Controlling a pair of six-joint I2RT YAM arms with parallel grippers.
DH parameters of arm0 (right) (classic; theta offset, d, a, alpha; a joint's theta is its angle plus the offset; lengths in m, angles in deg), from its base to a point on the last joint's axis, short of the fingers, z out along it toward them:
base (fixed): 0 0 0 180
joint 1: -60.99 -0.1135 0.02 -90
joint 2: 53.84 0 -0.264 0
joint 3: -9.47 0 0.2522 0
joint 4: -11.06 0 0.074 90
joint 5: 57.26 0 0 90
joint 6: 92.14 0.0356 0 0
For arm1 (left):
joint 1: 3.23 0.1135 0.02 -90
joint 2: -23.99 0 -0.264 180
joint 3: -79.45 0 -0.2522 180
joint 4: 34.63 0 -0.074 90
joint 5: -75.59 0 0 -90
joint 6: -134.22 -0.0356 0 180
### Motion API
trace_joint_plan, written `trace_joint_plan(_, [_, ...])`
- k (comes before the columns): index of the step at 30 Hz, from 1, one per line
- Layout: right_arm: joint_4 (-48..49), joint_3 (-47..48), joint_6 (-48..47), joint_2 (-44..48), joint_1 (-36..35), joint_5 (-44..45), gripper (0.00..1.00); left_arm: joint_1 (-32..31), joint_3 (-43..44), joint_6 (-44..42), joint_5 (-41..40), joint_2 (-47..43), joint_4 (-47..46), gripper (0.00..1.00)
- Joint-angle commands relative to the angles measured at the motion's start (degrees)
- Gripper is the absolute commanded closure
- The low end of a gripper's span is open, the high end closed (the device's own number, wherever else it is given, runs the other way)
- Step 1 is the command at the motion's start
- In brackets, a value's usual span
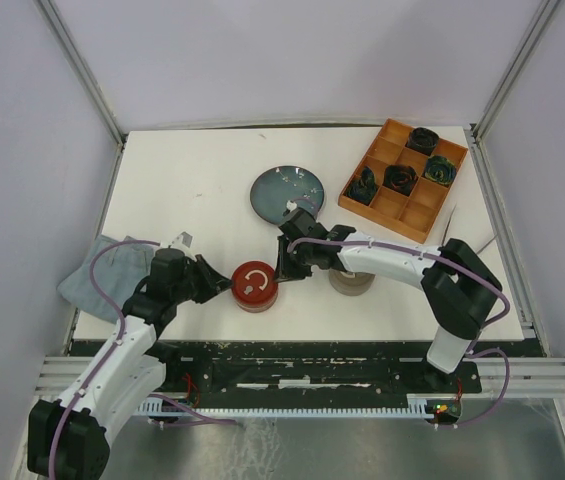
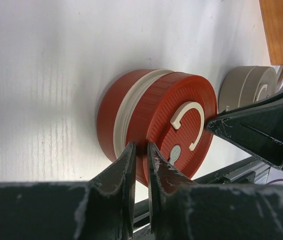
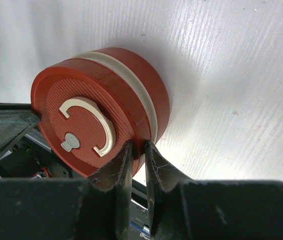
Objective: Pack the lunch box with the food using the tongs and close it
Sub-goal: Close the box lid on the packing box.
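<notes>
While the red, round, ribbed plastic lunch box (image 1: 255, 286) (image 2: 161, 125) (image 3: 101, 125) stands on the white desk (image 1: 192, 180) near its front edge, the lid is on. A cream band (image 2: 131, 107) runs around the side wall and a white C-shaped handle (image 3: 88, 122) lies flat on top.

The left gripper (image 1: 217, 280) (image 2: 141, 145) meets the box from the left. Its jaws are clenched to a narrow slit, and its tips touch the side wall at the lid's edge. The right gripper (image 1: 280, 270) (image 3: 136, 144) meets the opposite side in the same way, jaws drawn nearly together against the wall. Whether either gripper pinches the rim cannot be told.

A beige round container (image 1: 349, 283) (image 2: 246, 85) stands just beside the box, under the right arm. Behind the box lies a blue-grey round plate (image 1: 287, 193). At the far right, an orange wooden compartment tray (image 1: 417, 215) holds dark green coiled rosettes (image 1: 400, 178). A grey-blue cloth (image 1: 97, 275) lies at the left edge.
</notes>
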Motion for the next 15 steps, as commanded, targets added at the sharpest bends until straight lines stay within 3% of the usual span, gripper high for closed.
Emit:
trace_joint_plan(1, [1.5,2.2,0.2,-1.3,-0.6,-0.8,0.78,-0.2,-0.2,-0.3,0.2,-0.1,-2.8,0.81])
trace_joint_plan(15, [0.9,3.3,-0.2,-1.3,-0.7,-0.7,0.72,-0.2,0.8,-1.1,-2.1,2.0,-2.0,0.79])
